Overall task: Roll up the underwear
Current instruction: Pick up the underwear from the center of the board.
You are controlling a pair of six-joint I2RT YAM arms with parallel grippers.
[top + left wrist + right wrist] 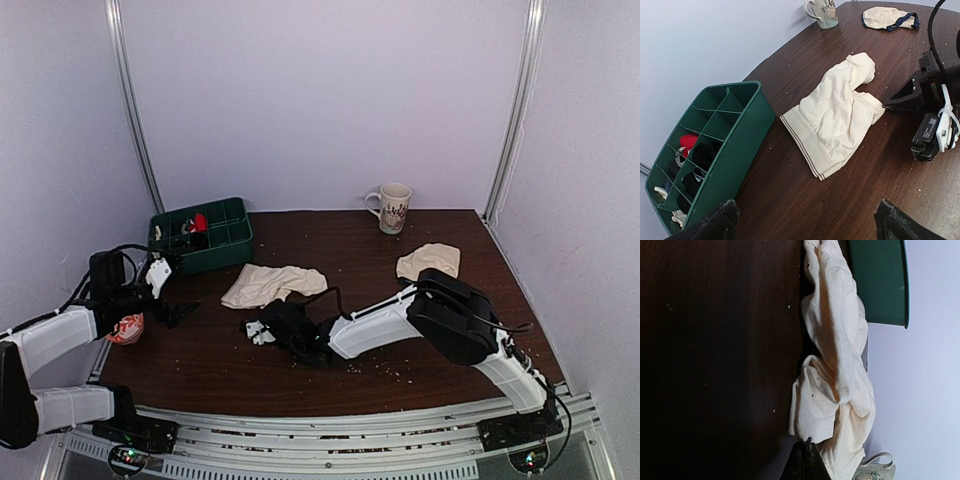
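Note:
The cream underwear [272,284] lies crumpled and unrolled on the dark wooden table, its striped waistband toward the green box [840,115]. My right gripper [298,303] reaches in low from the right and is shut on the hem of one leg [885,105]; in the right wrist view its closed tips [807,442] meet the cloth's edge [837,385]. My left gripper [180,290] hovers at the table's left side, open, with bare table between its fingers [807,225]; the waistband lies just ahead of it.
A green divided box [200,235] holding small garments stands at the back left [747,130]. A second cream pair with dark trim [428,260] lies at the back right. A patterned mug [392,207] stands by the back wall. A red-and-white object [127,328] sits beside the left arm.

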